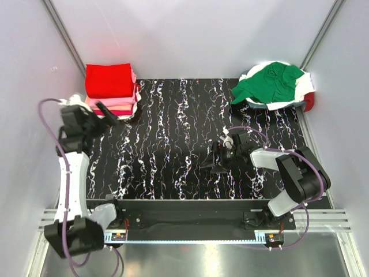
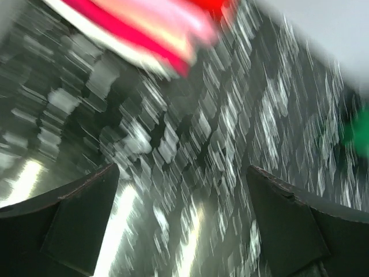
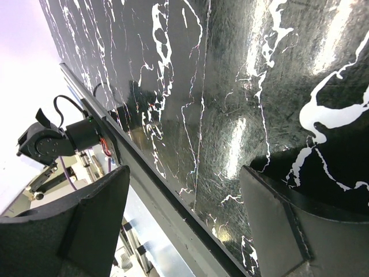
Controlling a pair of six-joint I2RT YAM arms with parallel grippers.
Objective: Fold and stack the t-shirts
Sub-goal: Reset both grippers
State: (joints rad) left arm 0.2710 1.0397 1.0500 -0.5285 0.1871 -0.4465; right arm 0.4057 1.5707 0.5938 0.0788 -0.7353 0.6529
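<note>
- Black, white-veined table lies between pale walls, its middle bare.
- Folded stack of t-shirts sits at the far left corner, bright red on top, with pink, salmon and darker red edges showing beneath.
- Green t-shirt lies crumpled over a bin at the far right, with white cloth under it and dark red cloth at the bin's right side.
- Left gripper hovers just beside the stack's near edge, jaws spread wide and holding nothing; its wrist view is blurred.
- Right gripper sits low over the table's middle, jaws wide apart and empty.
- The green shirt is probably next, and the right arm is nearer. It should pinch one layer at a shoulder, lift it clear of the white cloth, then spread it flat mid-table before folding.
</note>
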